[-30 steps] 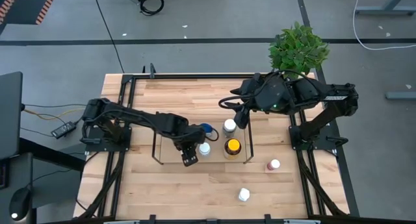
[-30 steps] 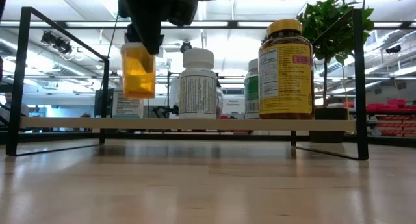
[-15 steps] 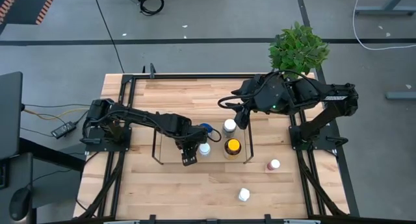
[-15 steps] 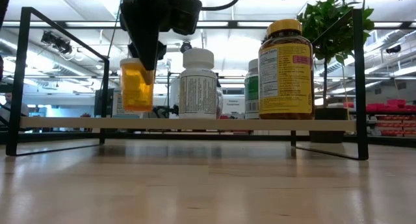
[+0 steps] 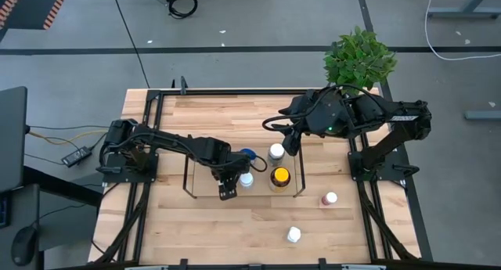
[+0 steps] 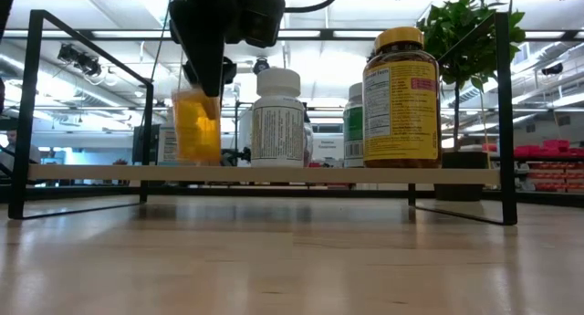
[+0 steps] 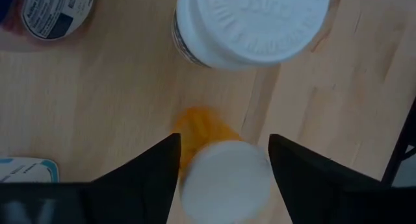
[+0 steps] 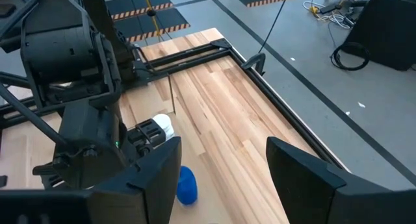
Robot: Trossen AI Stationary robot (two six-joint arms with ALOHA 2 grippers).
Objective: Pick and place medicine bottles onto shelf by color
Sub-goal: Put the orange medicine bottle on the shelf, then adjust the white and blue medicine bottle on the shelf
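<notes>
Two fingers of my left gripper [image 7: 224, 178] stand spread either side of a small orange bottle [image 6: 197, 125] with a white cap, and in the left wrist view I cannot tell whether their pads touch it. In the low view that bottle sits upper left of centre, its base at or just above the board of the shelf [image 6: 274, 173], with the dark gripper body directly over it. Just to its right there stands a white-capped white bottle [image 6: 277, 118], close enough to crowd that side; the wrist view shows its broad cap [image 7: 252, 23] filling the top of the frame. Further right in the low view are a green-labelled bottle [image 6: 353, 125], half hidden, and the large amber bottle with the yellow cap [image 6: 401, 98]. From the high view I see what the low view cannot: the left gripper [image 5: 227, 185] at frame centre over the shelf [image 5: 188, 176], a blue-capped bottle [image 5: 248, 155] just above and to its right, and two bottles lying clear of the rack on the bare table [image 5: 180, 223], one with a reddish body [image 5: 329, 199] at right and one white [image 5: 293, 235] toward the lower middle. My right gripper [image 5: 292, 142] waits at upper centre right, beside a white-capped bottle [image 5: 275, 151]; its own wrist view shows its fingers [image 8: 305, 178] parted with nothing between them. A green plant [image 5: 358, 59] stands at the table's upper right corner.
</notes>
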